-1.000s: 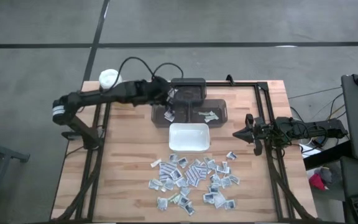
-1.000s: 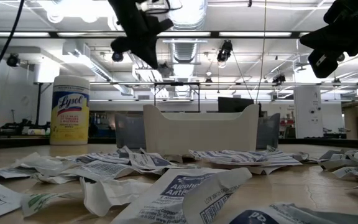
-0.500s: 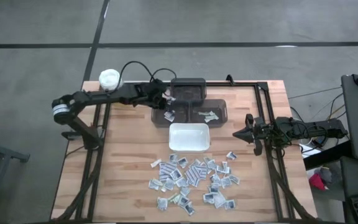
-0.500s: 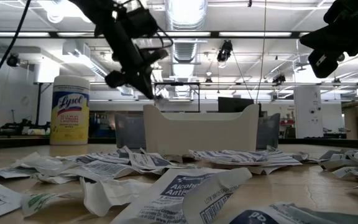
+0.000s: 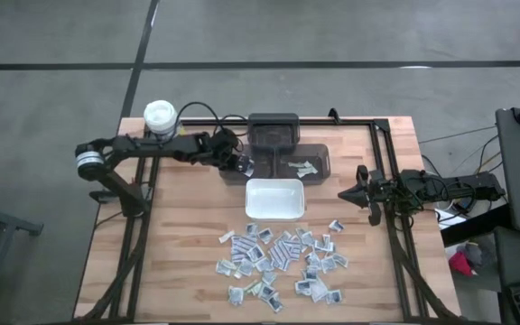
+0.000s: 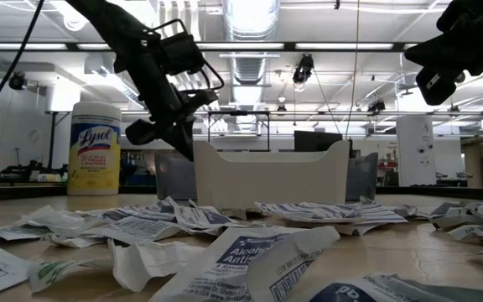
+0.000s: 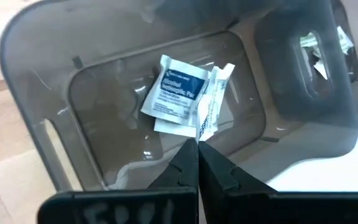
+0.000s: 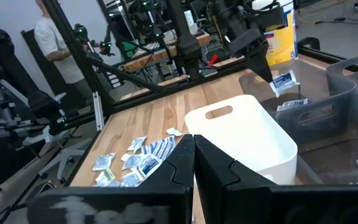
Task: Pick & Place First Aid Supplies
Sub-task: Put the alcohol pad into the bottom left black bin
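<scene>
While pinched in the left tool (image 7: 197, 142), a packet (image 7: 211, 102) overhangs the grey bin (image 7: 55, 93).

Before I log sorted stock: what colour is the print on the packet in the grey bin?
Blue print on a white packet, clearest in the left wrist view.

Bright ceiling lights (image 6: 250, 21) flood the scene evenly, casting soft shadows, while the nearest packets (image 6: 250, 260) blur in the low view.

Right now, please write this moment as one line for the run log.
left tool: shut on packet, over grey bin | right tool: shut, waiting at table's right | packet pile: on table
</scene>
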You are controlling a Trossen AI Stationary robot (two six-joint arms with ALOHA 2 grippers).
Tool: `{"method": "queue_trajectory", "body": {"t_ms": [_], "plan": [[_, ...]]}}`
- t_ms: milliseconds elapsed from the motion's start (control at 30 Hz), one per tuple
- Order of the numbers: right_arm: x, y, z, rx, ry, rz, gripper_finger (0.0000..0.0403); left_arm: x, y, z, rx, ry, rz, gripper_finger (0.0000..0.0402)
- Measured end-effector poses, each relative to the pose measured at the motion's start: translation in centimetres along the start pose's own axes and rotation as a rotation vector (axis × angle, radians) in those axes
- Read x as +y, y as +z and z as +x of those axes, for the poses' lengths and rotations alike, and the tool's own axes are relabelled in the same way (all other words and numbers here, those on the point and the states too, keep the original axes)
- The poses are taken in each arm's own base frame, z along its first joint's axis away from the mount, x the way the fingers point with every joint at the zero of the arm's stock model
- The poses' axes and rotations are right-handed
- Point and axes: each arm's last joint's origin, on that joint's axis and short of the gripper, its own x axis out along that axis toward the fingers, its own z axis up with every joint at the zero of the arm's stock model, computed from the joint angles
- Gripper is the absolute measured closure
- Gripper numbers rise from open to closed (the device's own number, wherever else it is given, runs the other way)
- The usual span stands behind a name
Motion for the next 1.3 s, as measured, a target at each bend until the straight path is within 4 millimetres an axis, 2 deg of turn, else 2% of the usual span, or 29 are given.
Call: {"method": "queue_trajectory", "body": {"t_ms": [267,567,1300], "plan": [[0.0,0.0,0.0,0.000,0.000,0.001,0.0394,-0.1,-0.1,0.0,-0.013,0.015,0.004,0.0401],[0.0,0.0,0.0,0.000,0.000,0.003,0.0394,0.0,-0.5,2.2,0.037,0.060,0.020,0.0402],[0.0,0.0,0.0,-0.001,0.000,0.003,0.0394,-0.5,0.0,2.1,0.023,0.046,0.089,0.0397]]}}
